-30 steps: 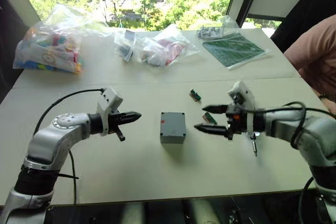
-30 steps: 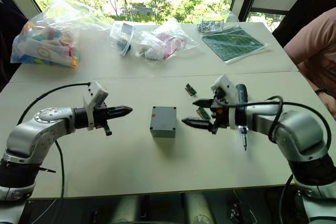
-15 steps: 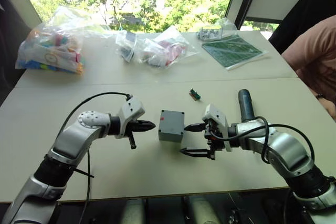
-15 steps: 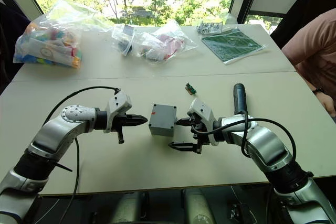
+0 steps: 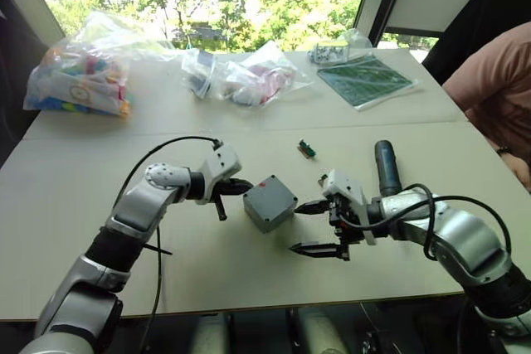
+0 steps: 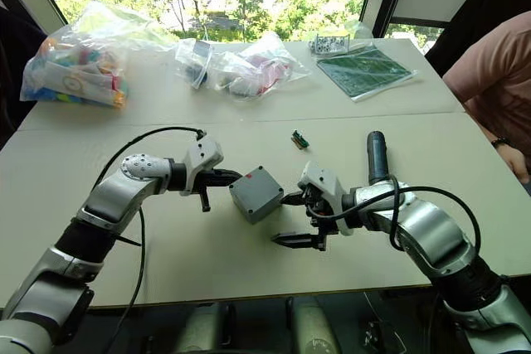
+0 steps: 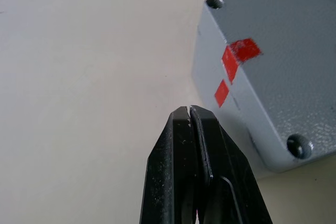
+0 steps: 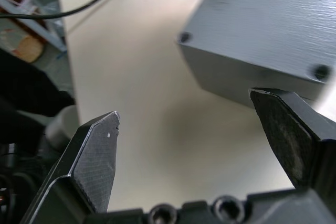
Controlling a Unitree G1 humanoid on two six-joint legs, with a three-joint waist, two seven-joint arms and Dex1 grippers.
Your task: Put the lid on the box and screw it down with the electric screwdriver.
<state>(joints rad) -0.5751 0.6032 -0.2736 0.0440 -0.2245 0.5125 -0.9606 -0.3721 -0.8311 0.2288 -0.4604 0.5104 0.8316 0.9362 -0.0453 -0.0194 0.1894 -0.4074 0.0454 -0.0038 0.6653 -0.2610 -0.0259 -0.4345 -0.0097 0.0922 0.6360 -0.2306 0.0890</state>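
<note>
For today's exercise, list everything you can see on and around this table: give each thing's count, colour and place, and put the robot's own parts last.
box: one, grey with red marks, mid-table between the two grippers, turned at an angle.
electric screwdriver: one, black, lying on the table behind the right arm.
small components: two, green-orange, on the table beyond the box.
clear bags: several, mixed coloured contents, along the far side.
green board in a sleeve: one, far right of the table.
table: one, beige.
person: one, pink sleeve, at the right edge.
left gripper: black, shut, tip at the box.
right gripper: black, open, beside the box.
</note>
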